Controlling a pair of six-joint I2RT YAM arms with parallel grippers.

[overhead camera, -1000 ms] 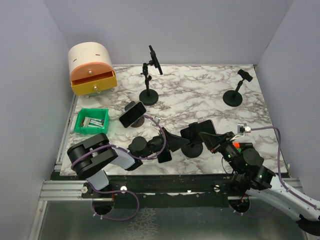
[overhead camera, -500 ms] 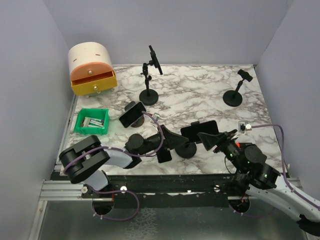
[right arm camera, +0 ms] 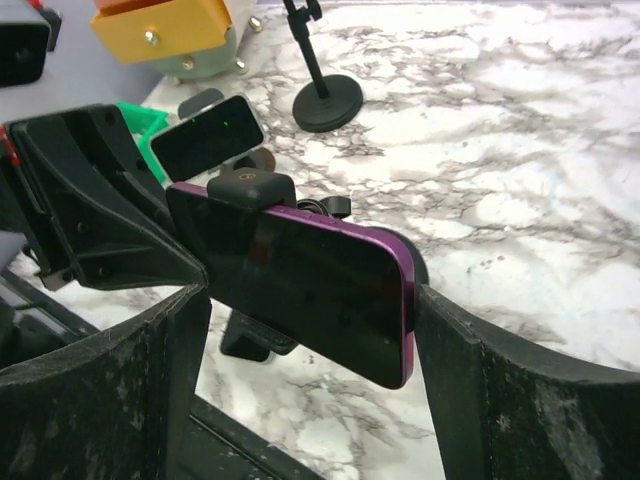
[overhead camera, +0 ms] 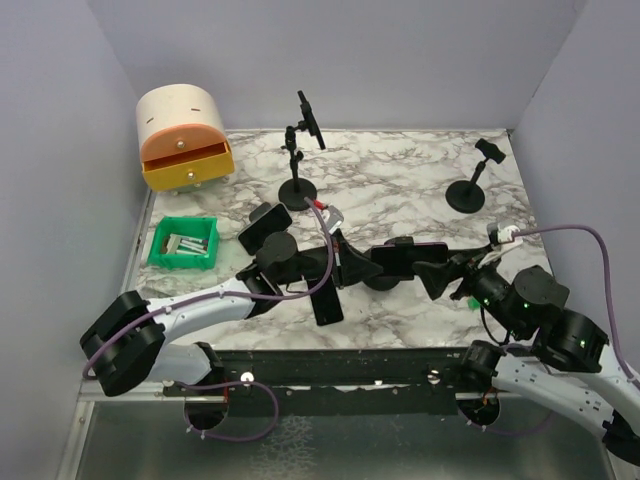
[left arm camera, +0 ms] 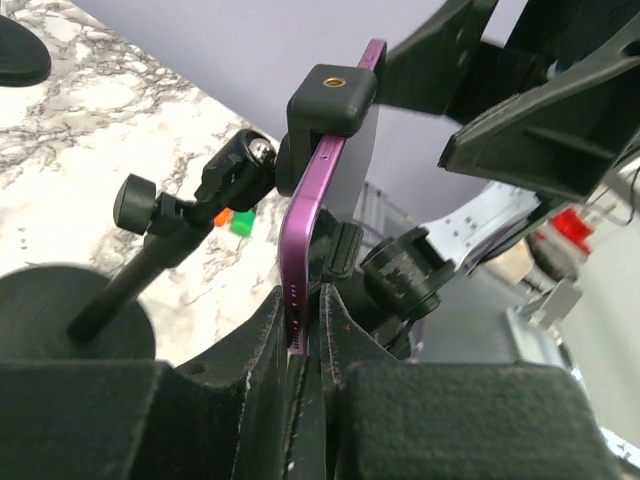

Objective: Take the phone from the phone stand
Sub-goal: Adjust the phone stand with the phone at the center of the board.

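Observation:
The purple phone [overhead camera: 405, 260] lies sideways in the black clamp [left arm camera: 332, 100] of the phone stand [left arm camera: 150, 250], whose round base [left arm camera: 50, 305] is at the lower left of the left wrist view. My left gripper [overhead camera: 350, 262] [left arm camera: 303, 300] is shut on the phone's left end, the purple edge pinched between its jaws. My right gripper [overhead camera: 440, 275] [right arm camera: 310, 330] stands open around the phone [right arm camera: 300, 280]. Its right finger [right arm camera: 470, 350] is against the phone's right end, and the left finger stays apart from the phone.
A second phone [overhead camera: 264, 228] sits on another stand to the left. Two more stands [overhead camera: 297, 190] [overhead camera: 466, 190] are at the back. An orange and cream drawer box [overhead camera: 183, 140] is at the back left, with a green bin [overhead camera: 183, 243] in front of it.
My left gripper closed on the phone's left end and rose higher over the table. My right gripper opened wide. The phone and stand shifted away from the near edge.

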